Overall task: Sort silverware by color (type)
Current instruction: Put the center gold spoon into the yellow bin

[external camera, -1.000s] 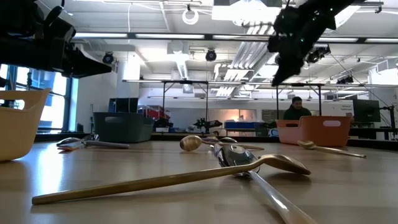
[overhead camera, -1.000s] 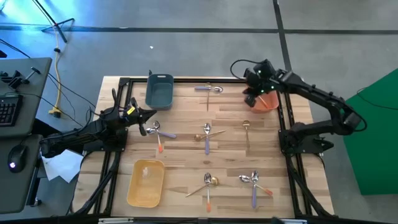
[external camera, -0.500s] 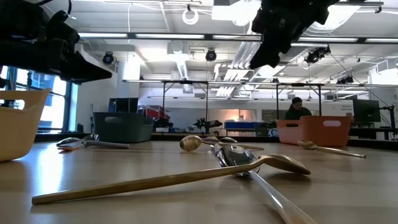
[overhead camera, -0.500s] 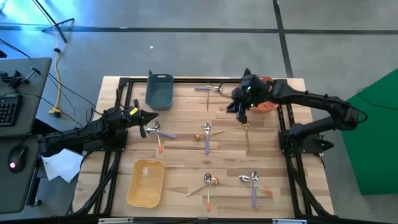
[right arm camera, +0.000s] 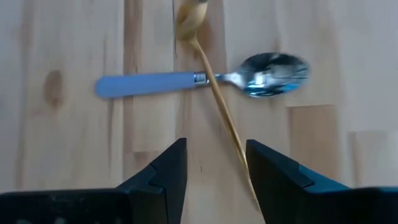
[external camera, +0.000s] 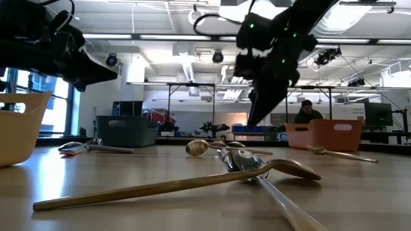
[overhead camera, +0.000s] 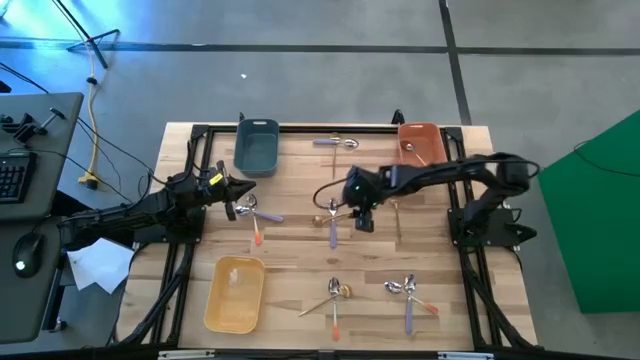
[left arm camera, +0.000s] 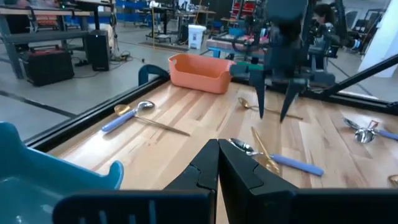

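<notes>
Right gripper [overhead camera: 364, 222] has swung from the orange bin [overhead camera: 421, 143] to mid-table, fingers apart.
It hovers over a purple-handled spoon [right arm camera: 199, 77] crossed by a gold utensil [right arm camera: 217, 106]; left gripper [overhead camera: 232, 207] waits shut beside the left edge.

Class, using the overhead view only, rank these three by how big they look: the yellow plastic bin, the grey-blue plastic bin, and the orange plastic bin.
1. Yellow plastic bin: looks largest.
2. Grey-blue plastic bin: somewhat smaller.
3. Orange plastic bin: looks smallest, but the right arm covers part of its near edge, so its place against the grey-blue one is unsure.
</notes>
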Controlling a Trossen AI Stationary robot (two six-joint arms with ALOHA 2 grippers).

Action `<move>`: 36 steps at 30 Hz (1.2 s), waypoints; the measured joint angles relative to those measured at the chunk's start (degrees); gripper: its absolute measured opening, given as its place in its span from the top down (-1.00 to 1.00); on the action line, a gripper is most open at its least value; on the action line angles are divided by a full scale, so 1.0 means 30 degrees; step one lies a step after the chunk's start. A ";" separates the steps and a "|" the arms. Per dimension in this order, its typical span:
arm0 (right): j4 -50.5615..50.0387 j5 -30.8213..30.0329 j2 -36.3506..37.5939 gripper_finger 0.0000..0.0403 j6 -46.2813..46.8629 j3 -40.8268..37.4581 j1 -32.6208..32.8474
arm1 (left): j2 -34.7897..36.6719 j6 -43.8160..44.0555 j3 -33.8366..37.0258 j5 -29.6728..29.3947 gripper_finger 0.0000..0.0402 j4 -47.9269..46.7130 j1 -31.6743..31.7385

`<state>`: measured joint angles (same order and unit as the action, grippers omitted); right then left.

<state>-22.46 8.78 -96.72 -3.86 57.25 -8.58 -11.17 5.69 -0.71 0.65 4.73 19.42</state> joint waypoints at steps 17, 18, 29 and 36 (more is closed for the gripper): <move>0.2523 -0.1005 -0.3299 0.41 0.0000 0.0073 -0.0027 | -0.0033 0.0037 0.0000 -0.1472 1.00 -0.0138 0.0007; 0.2523 -0.1031 -0.3306 0.46 0.0000 0.0073 -0.0029 | -0.0027 0.0030 0.0000 -0.1493 1.00 -0.0142 0.0007; 0.2574 -0.0776 -0.3370 0.95 -0.0040 0.0066 -0.0034 | -0.0028 0.1371 0.0000 -0.1584 1.00 -0.0117 0.0007; 0.2957 -0.0256 -0.2874 0.97 0.0515 -0.0048 -0.0026 | -0.0026 0.1618 0.0000 -0.1482 1.00 -0.0081 0.0007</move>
<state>-13.59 8.01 -105.34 -2.31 57.11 -8.66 -11.25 10.54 -0.71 -3.80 4.49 19.44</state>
